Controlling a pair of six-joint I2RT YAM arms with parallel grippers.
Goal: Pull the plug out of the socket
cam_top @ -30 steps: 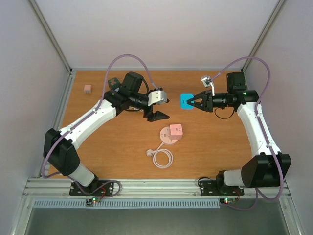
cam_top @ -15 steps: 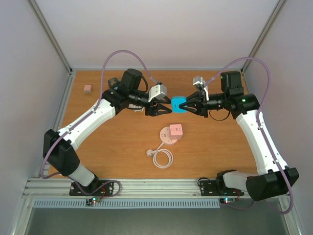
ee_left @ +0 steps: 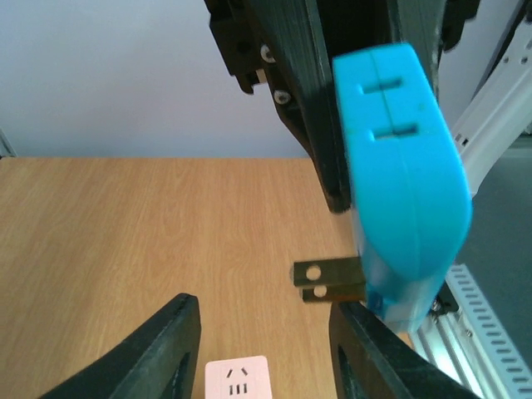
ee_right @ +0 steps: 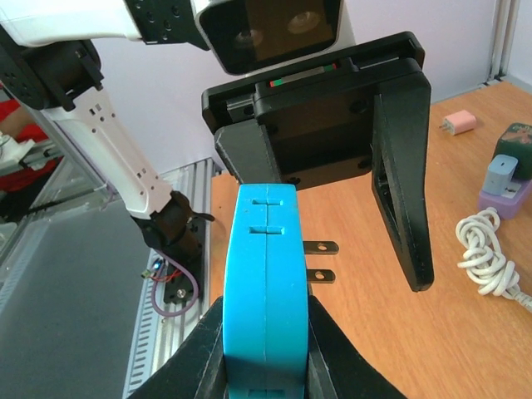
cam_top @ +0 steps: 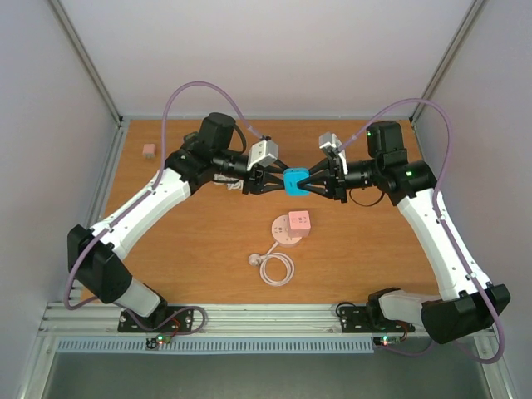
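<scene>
- While your right gripper [cam_top: 307,182] grips the blue plug [cam_top: 294,180] with its jaws clamped on the two broad faces, the plug hangs in the air over the middle of the table [cam_top: 208,241], clear of the wood.
- From the left wrist view you see its two flat metal prongs [ee_left: 328,281] sticking out bare towards your left gripper [ee_left: 268,316].
- Your left gripper's jaws stand spread apart, holding nothing. The prongs show in the gap between them, close beside one finger; you cannot tell from these views whether metal and finger touch.
- In the top view the two grippers meet nose to nose, with the blue plug between them.
- On the table just near of the plug lies the pink socket [cam_top: 293,226], a pink cube on a round pale base, apart from the plug and from both grippers.
- A coiled white cable [cam_top: 274,268] lies just near and slightly left of the socket.
- A small pink block [cam_top: 149,150] sits by itself at the far left corner of the table, well apart from everything else.
</scene>
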